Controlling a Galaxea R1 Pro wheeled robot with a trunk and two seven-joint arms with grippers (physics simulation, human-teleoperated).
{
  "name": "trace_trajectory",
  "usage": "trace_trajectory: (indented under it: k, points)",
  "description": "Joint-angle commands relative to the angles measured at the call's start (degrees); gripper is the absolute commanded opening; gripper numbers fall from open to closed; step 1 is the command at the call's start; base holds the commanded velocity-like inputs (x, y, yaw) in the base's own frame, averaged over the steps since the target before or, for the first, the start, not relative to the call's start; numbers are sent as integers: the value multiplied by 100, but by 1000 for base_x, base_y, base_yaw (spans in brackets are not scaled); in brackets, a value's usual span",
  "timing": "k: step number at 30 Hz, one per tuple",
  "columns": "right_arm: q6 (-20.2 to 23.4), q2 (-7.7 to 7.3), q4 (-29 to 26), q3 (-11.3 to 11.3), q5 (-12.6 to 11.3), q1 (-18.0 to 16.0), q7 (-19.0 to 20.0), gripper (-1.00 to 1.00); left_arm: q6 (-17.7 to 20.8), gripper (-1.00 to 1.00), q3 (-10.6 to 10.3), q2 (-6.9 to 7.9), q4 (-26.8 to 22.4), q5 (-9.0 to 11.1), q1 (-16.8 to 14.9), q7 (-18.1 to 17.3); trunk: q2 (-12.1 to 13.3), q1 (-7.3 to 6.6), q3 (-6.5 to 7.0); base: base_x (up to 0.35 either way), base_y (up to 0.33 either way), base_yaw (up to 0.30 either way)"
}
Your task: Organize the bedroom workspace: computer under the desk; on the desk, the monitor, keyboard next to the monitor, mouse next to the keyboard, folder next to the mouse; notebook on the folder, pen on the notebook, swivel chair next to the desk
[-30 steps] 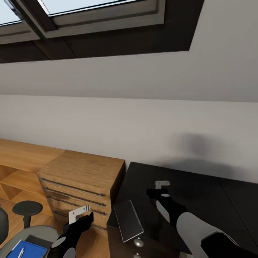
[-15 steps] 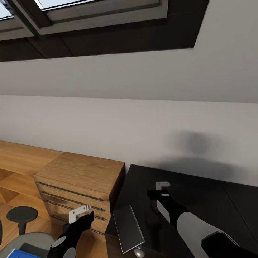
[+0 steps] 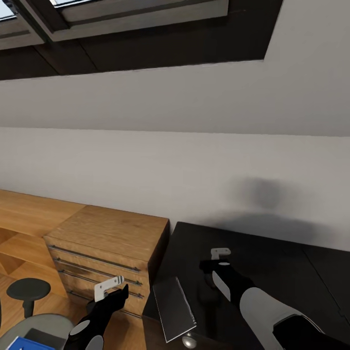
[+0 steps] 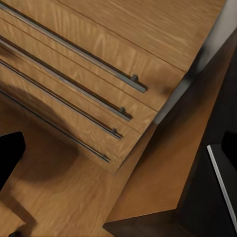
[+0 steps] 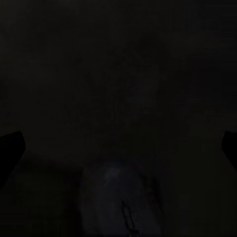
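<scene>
**Arms held close to furniture while the work waits low at the left**

At the far left edge of the head view sits the swivel chair (image 3: 34, 326), with a blue corner of the folder (image 3: 18, 343) on its seat; the rest is cut off, and no notebook or pen can be made out. If the robot reaches from here, it would be working half blind.

Next comes the wooden drawer chest (image 3: 104, 253). The left claw (image 3: 111, 290) hangs just in front of its drawers; its fingers appear spread wide in the left wrist view, holding nothing. A forward roll could knock it against the handles.

Further right, a grey slab (image 3: 173, 301) leans over the edge of the black desk (image 3: 272, 262); a bump might tip it off.

The right claw (image 3: 214, 268) hovers low over the desktop. It looks spread and empty, and a drop would scrape the surface.
</scene>
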Motion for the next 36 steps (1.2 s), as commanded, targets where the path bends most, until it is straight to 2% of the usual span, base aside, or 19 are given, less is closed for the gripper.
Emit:
trace_trajectory:
  k: [1, 23, 27, 36]
  points:
    - [40, -3, -11, 49, -52, -4, -39, 100, 12, 100, -13, 6, -9, 37, -6, 49, -47, 23, -26, 0, 0, 0]
    - [110, -3, -11, 49, -54, -4, -40, 100, 13, 100, -14, 6, -9, 37, -6, 49, -929, 506, -421, 0, 0, 0]
    - [236, -3, -17, 45, -57, -4, -44, 100, 13, 100, -17, 6, -9, 37, -6, 49, -1090, 594, -493, 0, 0, 0]
    - [411, -3, -25, 40, -309, -4, -38, 100, 15, 100, -14, 6, -9, 38, -6, 49, -1451, 792, -654, 0, 0, 0]
